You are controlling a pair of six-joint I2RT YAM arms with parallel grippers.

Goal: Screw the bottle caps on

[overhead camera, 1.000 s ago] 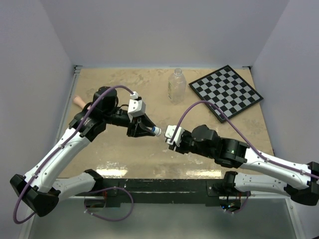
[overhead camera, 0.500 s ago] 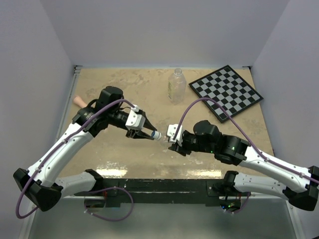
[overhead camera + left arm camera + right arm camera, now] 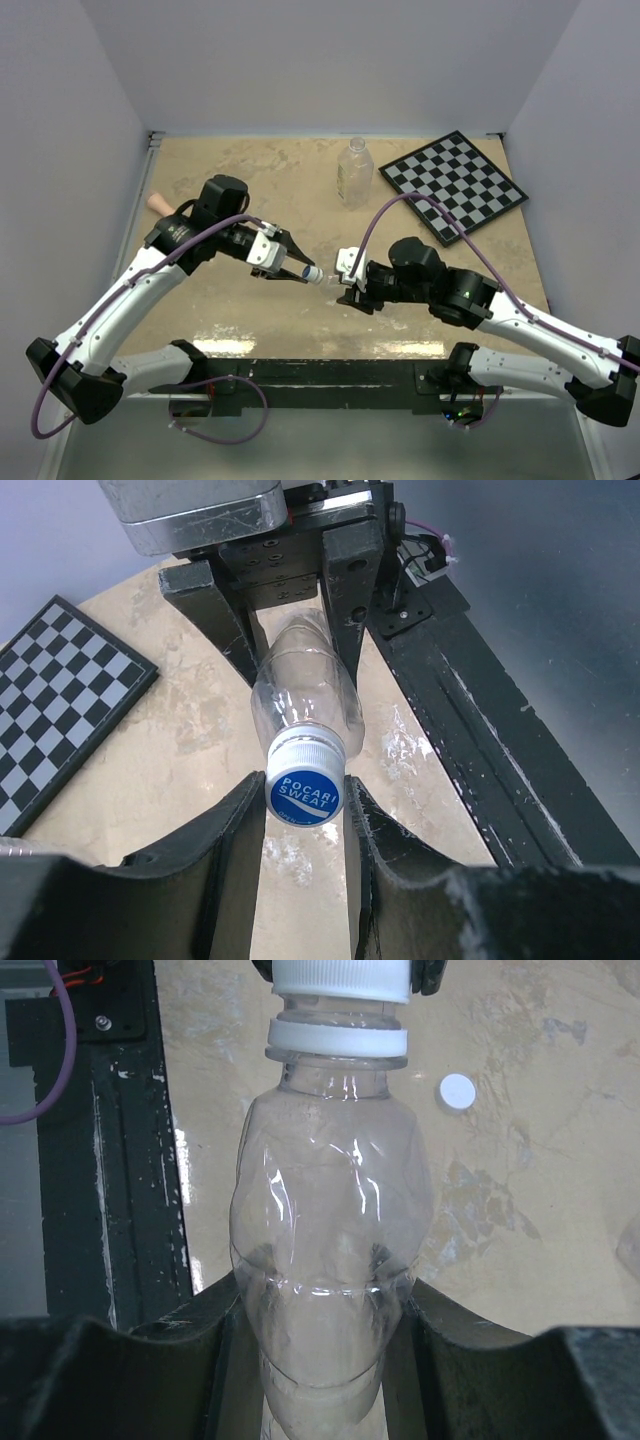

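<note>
The small clear bottle (image 3: 325, 1230) is tilted in mid-air, cap end higher, above the table, and my right gripper (image 3: 325, 1305) is shut on its lower body. On its neck sits the blue-topped cap (image 3: 304, 788), with my left gripper (image 3: 304, 802) shut on the cap's ribbed sides. From above, the left gripper (image 3: 296, 270) and right gripper (image 3: 345, 281) face each other with the cap (image 3: 314, 274) between them. The white cap (image 3: 458, 1092) lies flat on the table beyond the bottle. The tall bottle (image 3: 354, 172) stands upright and uncapped at the back.
A black-and-white checkerboard (image 3: 453, 182) lies at the back right. A pink stick (image 3: 156, 203) pokes out at the left edge behind my left arm. The black base rail (image 3: 330, 372) runs along the near edge.
My left wrist has rolled while gripping the cap, its white camera housing swinging down and round. The bottle and right gripper have shifted only slightly.
</note>
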